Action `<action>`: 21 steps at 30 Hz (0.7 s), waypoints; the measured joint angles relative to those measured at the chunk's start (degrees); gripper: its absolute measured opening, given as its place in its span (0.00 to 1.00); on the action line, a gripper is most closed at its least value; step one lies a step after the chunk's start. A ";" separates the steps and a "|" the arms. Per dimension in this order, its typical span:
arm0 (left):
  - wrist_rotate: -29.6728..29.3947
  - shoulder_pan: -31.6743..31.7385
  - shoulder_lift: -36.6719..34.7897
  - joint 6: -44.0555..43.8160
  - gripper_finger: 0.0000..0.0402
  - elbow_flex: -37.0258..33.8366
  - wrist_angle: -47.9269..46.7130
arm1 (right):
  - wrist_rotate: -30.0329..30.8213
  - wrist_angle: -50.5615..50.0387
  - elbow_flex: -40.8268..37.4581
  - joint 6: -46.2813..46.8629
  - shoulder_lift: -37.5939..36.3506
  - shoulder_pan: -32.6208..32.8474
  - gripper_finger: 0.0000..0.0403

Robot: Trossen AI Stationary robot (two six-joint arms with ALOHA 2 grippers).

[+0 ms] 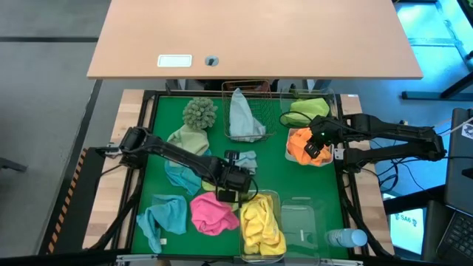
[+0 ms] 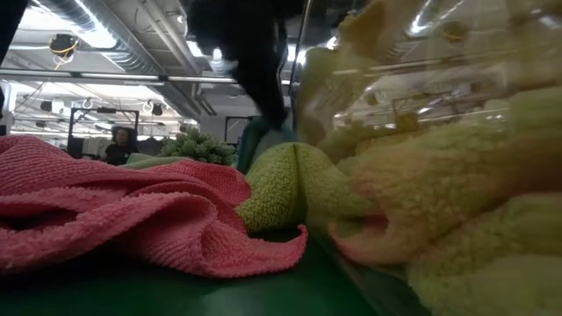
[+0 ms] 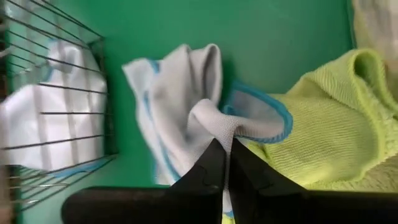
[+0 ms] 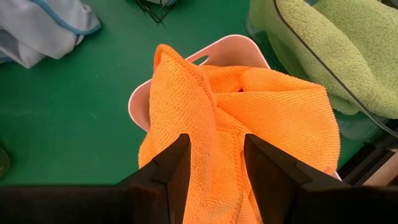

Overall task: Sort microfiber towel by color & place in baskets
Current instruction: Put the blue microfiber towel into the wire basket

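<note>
The left gripper [image 3: 227,163] sits pinched tight on a fold of the pale grey-blue towel [image 3: 186,99], its two dark fingers meeting at the lower centre of the left wrist view. In the high view this gripper [image 1: 235,177] is at the middle of the green mat [image 1: 273,177]. The narrow pinch on a raised ridge probably serves to lift the cloth free of the lime green towel [image 3: 329,124] lying against it. To the left in that wrist view stands the copper wire basket [image 3: 56,93], which already holds another pale cloth, so it looks like the matching destination.

The right gripper [image 4: 214,168] has its fingers spread apart over the orange towel [image 4: 249,118], which is heaped in a white tray [image 4: 217,46]. The cloth bulges up between the fingers; whether they press on it cannot be told. In the high view it [image 1: 316,144] hovers at centre right.

Farther out, a clear tub [image 1: 277,198] at bottom centre holds yellow towels [image 1: 260,225]. A pink towel [image 1: 211,213] and a teal towel [image 1: 162,216] lie loose at lower left, apparently unsorted. A shaggy green ball [image 1: 199,112] rests at upper centre, and a bottle [image 1: 346,238] at lower right.
</note>
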 joint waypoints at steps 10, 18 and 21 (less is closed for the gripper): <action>-1.16 1.78 -0.04 5.68 0.00 16.06 -9.49 | 0.00 0.00 0.00 0.02 0.00 0.00 0.37; -2.60 6.11 -0.04 10.63 0.00 29.62 -11.09 | 0.02 0.00 0.00 0.02 0.00 0.00 0.37; -2.67 8.17 -0.07 11.80 0.00 34.83 -11.09 | 0.02 0.00 0.00 0.02 0.00 0.00 0.37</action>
